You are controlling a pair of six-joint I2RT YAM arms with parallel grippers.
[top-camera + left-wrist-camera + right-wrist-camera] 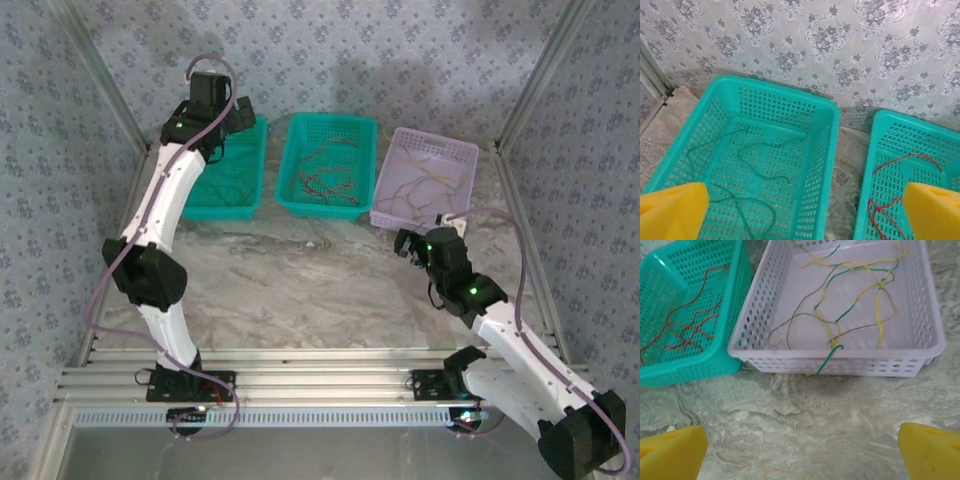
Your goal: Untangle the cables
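Thin green cables (746, 167) lie loose on the floor of the left teal basket (820, 150). Red cables (690, 326) sit tangled in the middle teal basket (300, 200). A knot of yellow, green and brown cables (855, 295) fills the lilac basket (840, 365), and one green end (827, 360) hangs over its near rim. My left gripper (802, 214) hovers open above the left basket's right wall, holding nothing. My right gripper (802, 452) stands open over bare marble just in front of the lilac basket, with nothing between its yellow fingers (670, 452).
The three baskets stand in a row along the back wall (330, 60). Metal frame rails (520, 200) border the marble tabletop (300, 280) on both sides. A narrow strip of table separates the two teal baskets.
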